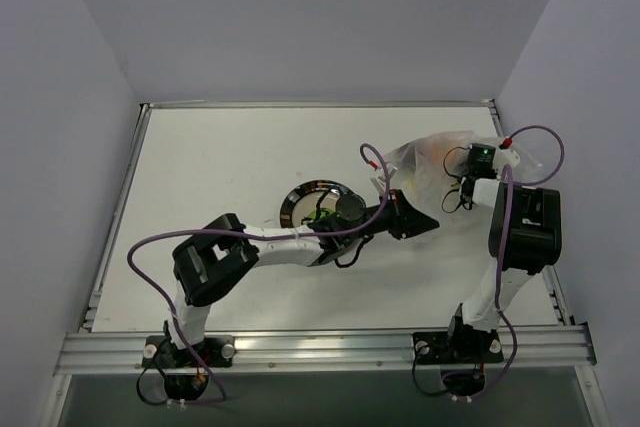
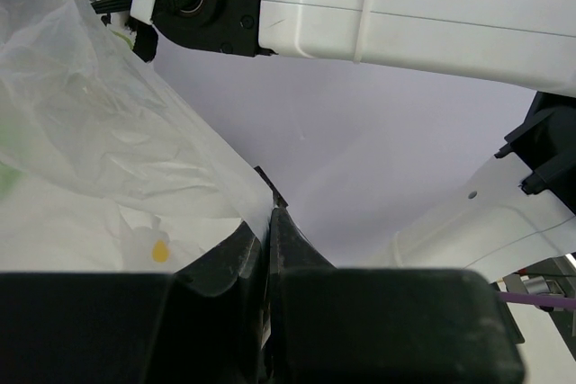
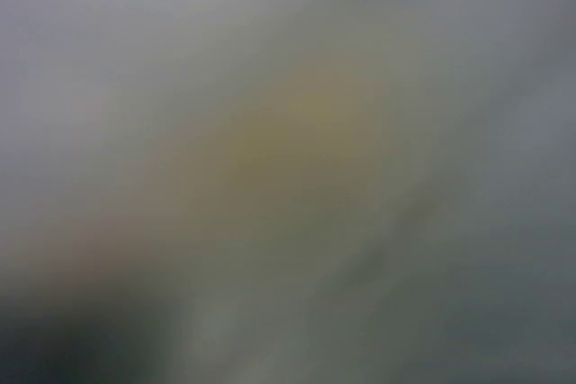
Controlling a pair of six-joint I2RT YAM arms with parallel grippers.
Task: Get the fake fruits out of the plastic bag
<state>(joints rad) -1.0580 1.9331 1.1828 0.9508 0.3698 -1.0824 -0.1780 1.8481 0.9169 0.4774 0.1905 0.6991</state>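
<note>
The plastic bag [image 1: 428,162] lies crumpled at the right of the table, whitish and translucent. My left gripper [image 1: 430,226] reaches across and is shut on the bag's near edge. In the left wrist view the jaws [image 2: 270,211] pinch a fold of the bag [image 2: 99,141] between them. My right gripper [image 1: 455,179] points down into the bag's mouth, its fingertips hidden by the plastic. The right wrist view is a blur with a yellowish patch [image 3: 288,132]; no fingers show there. A green fake fruit [image 1: 322,215] rests on the metal plate [image 1: 297,199].
The left arm's forearm [image 1: 300,244] passes over the plate's near side. The right arm's white link [image 2: 405,6] crosses the top of the left wrist view. Purple cables [image 1: 535,132] loop beside both arms. The table's raised rim [image 1: 320,104] runs along the back.
</note>
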